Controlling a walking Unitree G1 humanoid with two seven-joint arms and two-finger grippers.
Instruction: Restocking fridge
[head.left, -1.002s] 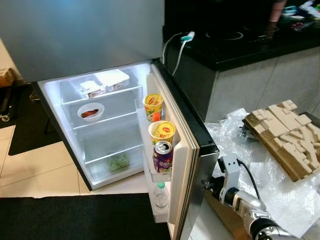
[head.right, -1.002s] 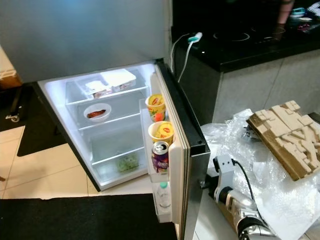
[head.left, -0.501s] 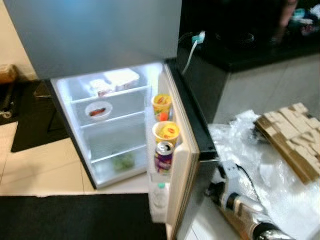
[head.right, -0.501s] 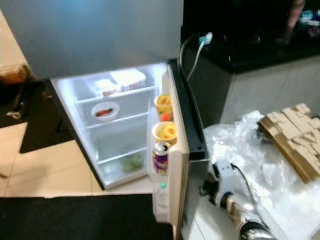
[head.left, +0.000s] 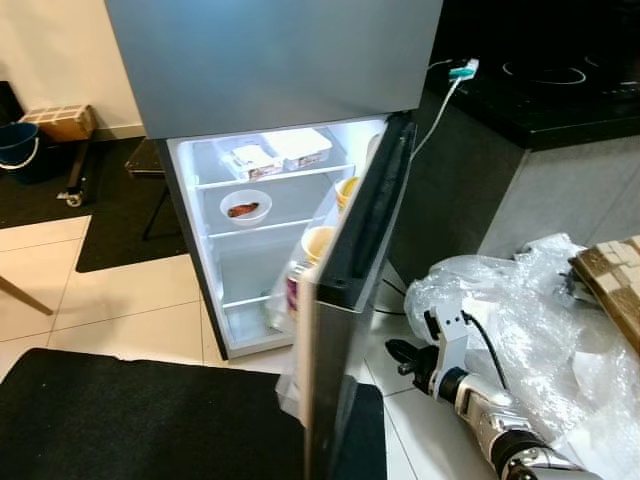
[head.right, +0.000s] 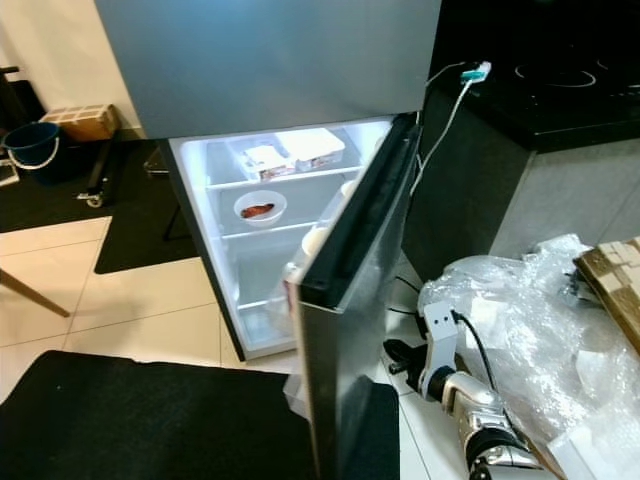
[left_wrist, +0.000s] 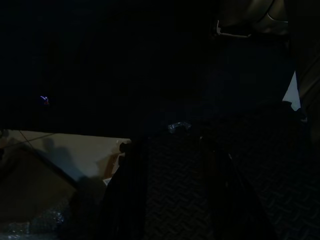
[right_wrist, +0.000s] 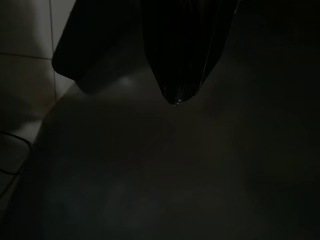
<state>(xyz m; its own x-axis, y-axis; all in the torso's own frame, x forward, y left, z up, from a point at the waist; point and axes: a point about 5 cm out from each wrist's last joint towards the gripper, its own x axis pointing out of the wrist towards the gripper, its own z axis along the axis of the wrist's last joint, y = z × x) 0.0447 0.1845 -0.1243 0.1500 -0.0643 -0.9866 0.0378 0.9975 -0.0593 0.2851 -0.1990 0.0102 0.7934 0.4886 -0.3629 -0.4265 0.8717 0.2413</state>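
Note:
The fridge's lower compartment (head.left: 262, 250) is lit, and its door (head.left: 345, 330) stands about half shut, edge toward me. On the shelves sit two white food boxes (head.left: 275, 155) and a white bowl (head.left: 245, 207). Yellow cups (head.left: 318, 240) and a purple can (head.left: 293, 290) show in the door rack. My right gripper (head.left: 398, 356) is shut, low behind the door's outer face; in the right wrist view its fingertips (right_wrist: 175, 97) meet against a dark surface. The left gripper (left_wrist: 167, 145) hangs open over the black mat.
A black mat (head.left: 120, 420) covers the floor before the fridge. Crumpled plastic wrap (head.left: 520, 310) and a cardboard piece (head.left: 615, 280) lie on the right. A dark counter (head.left: 540, 90) with a hanging charger cable (head.left: 460, 70) stands behind the door. A blue bucket (head.left: 15, 145) is far left.
The door has swung from wide open to about half shut, now hiding most of its rack. My right gripper stays behind its outer face. The camera has also shifted.

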